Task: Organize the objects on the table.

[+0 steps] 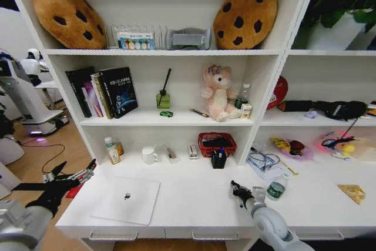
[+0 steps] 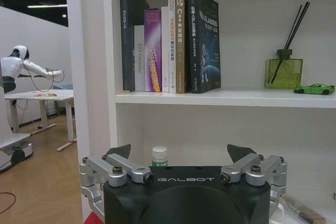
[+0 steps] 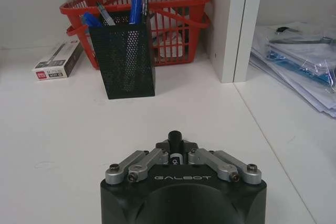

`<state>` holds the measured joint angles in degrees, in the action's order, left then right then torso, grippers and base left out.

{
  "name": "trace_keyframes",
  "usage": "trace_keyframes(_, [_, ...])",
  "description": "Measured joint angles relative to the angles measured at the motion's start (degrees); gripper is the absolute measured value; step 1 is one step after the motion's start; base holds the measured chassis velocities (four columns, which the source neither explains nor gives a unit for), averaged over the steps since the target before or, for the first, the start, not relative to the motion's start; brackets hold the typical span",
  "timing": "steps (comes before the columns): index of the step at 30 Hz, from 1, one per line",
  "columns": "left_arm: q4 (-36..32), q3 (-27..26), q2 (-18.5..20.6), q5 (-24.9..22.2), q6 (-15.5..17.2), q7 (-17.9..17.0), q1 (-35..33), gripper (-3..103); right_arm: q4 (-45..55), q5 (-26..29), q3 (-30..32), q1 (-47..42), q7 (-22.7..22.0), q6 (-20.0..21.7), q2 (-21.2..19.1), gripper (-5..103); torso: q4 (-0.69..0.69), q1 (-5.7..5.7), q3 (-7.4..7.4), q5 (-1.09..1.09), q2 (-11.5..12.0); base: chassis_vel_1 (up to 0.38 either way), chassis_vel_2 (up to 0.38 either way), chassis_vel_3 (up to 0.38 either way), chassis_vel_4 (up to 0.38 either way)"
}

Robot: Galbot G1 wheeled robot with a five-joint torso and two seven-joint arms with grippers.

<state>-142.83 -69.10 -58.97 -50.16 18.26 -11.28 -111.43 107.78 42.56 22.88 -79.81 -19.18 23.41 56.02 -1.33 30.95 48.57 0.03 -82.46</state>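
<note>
The right gripper hovers low over the white tabletop, right of centre, its fingers pressed together on a pen whose dark tip pokes out between them. Just ahead of it stands a black mesh pen holder with blue pens standing in it, and directly behind that sits the red mesh basket against the back wall. A small flat box lies beside the basket. Just to the gripper's right stands a small green-labelled bottle.

The left gripper hangs off the tabletop's left end with its fingers spread wide and nothing between them (the wrist view faces the shelving from there). The closed silver laptop lies flat on the left part of the tabletop, near that gripper but apart from it. A white mug stands behind the laptop, near the back wall.

On the shelf above, the green toy car sits just beside a reed diffuser, with a row of upright books to their left.
</note>
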Motion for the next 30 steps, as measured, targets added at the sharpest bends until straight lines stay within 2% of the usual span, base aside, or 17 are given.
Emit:
trace_keyframes(2, [0.0, 0.0, 0.0, 0.0, 0.0, 0.0, 0.0, 100, -0.01, -0.34, 0.12, 0.16, 0.87, -0.74, 0.0, 12, 0.0, 0.0, 0.0, 0.0, 0.0, 0.0, 0.0, 0.0, 0.0])
trace_keyframes(4, [0.0, 0.0, 0.0, 0.0, 0.0, 0.0, 0.0, 100, -0.39, -6.43, 0.8, 1.12, 8.35, -8.82, -0.15, 12, 0.0, 0.0, 0.0, -0.01, 0.0, 0.0, 0.0, 0.0, 0.0])
trace_keyframes(5, [0.0, 0.0, 0.0, 0.0, 0.0, 0.0, 0.0, 100, -0.39, -6.43, 0.8, 1.12, 8.35, -8.82, -0.15, 12, 0.0, 0.0, 0.0, -0.01, 0.0, 0.0, 0.0, 0.0, 0.0])
trace_keyframes(7, [0.0, 0.0, 0.0, 0.0, 0.0, 0.0, 0.0, 100, -1.42, -11.66, 1.0, 4.17, 13.42, -16.13, -0.48, 12, -0.01, 0.0, 0.0, -0.04, 0.0, 0.0, 0.0, 0.0, 0.0])
trace_keyframes(8, [0.0, 0.0, 0.0, 0.0, 0.0, 0.0, 0.0, 100, -1.42, -11.66, 1.0, 4.17, 13.42, -16.13, -0.48, 12, -0.01, 0.0, 0.0, -0.04, 0.0, 0.0, 0.0, 0.0, 0.0])
trace_keyframes(10, [0.0, 0.0, 0.0, 0.0, 0.0, 0.0, 0.0, 100, -3.76, -13.12, -0.02, 9.41, 15.7, -22.21, -0.55, 12, 0.02, 0.0, 0.0, -0.03, 0.0, 0.0, 0.0, 0.0, 0.0])
trace_keyframes(11, [0.0, 0.0, 0.0, 0.0, 0.0, 0.0, 0.0, 100, -3.76, -13.12, -0.02, 9.41, 15.7, -22.21, -0.55, 12, 0.02, 0.0, 0.0, -0.03, 0.0, 0.0, 0.0, 0.0, 0.0])
trace_keyframes(13, [0.0, 0.0, 0.0, 0.0, 0.0, 0.0, 0.0, 100, -7.21, -15.08, -0.94, 13.52, 16.88, -27.56, -0.33, 12, 0.03, 0.0, 0.0, -0.04, 0.0, 0.0, 0.0, 0.0, 0.0])
trace_keyframes(14, [0.0, 0.0, 0.0, 0.0, 0.0, 0.0, 0.0, 100, -7.21, -15.08, -0.94, 13.52, 16.88, -27.56, -0.33, 12, 0.03, 0.0, 0.0, -0.04, 0.0, 0.0, 0.0, 0.0, 0.0])
trace_keyframes(16, [0.0, 0.0, 0.0, 0.0, -0.01, -0.01, 0.0, 100, -15.4, -18.0, -4.48, 20.28, 17.12, -36.45, 1.04, 12, 0.01, 0.0, 0.0, -0.03, 0.0, 0.0, 0.0, 0.0, 0.0])
trace_keyframes(18, [0.0, 0.0, 0.0, 0.0, -0.01, -0.01, 0.0, 100, -17.26, -18.63, -5.34, 21.57, 16.76, -37.98, 1.58, 12, 0.0, 0.0, 0.0, -0.03, 0.0, 0.0, 0.0, 0.0, 0.0])
trace_keyframes(20, [0.0, -0.01, 0.0, 0.0, -0.01, 0.0, 0.0, 100, -23.81, -21.74, -8.11, 25.61, 15.85, -43.43, 4.24, 12, 0.01, 0.01, 0.0, -0.02, 0.0, 0.0, 0.0, 0.0, 0.0])
trace_keyframes(21, [0.0, -0.01, 0.0, 0.0, -0.01, 0.0, 0.0, 100, -23.81, -21.74, -8.11, 25.61, 15.85, -43.43, 4.24, 12, 0.01, 0.01, 0.0, -0.02, 0.0, 0.0, 0.0, 0.0, 0.0])
trace_keyframes(23, [0.0, 0.0, 0.0, 0.0, -0.01, 0.0, 0.0, 100, -27.58, -24.12, -9.53, 27.71, 15.76, -46.87, 6.46, 12, 0.0, 0.01, 0.0, -0.04, 0.0, 0.0, 0.0, 0.0, 0.0])
trace_keyframes(26, [0.0, 0.0, 0.0, 0.0, -0.01, 0.0, 0.0, 100, -29.27, -25.11, -10.26, 28.71, 15.69, -48.88, 7.89, 12, 0.0, 0.01, 0.0, -0.04, 0.0, 0.0, 0.0, 0.0, 0.0])
trace_keyframes(27, [0.0, 0.0, 0.0, 0.0, -0.01, 0.0, 0.0, 100, -30.83, -26.1, -11.01, 29.82, 15.47, -50.8, 9.64, 12, 0.01, 0.01, 0.0, -0.03, 0.0, 0.0, 0.0, 0.0, 0.0])
trace_keyframes(30, [0.0, 0.0, 0.0, 0.0, -0.01, 0.0, 0.0, 100, -32.09, -26.47, -11.98, 31.25, 14.84, -51.93, 11.65, 12, 0.02, 0.01, -0.01, -0.04, 0.0, 0.0, 0.0, 0.0, 0.0])
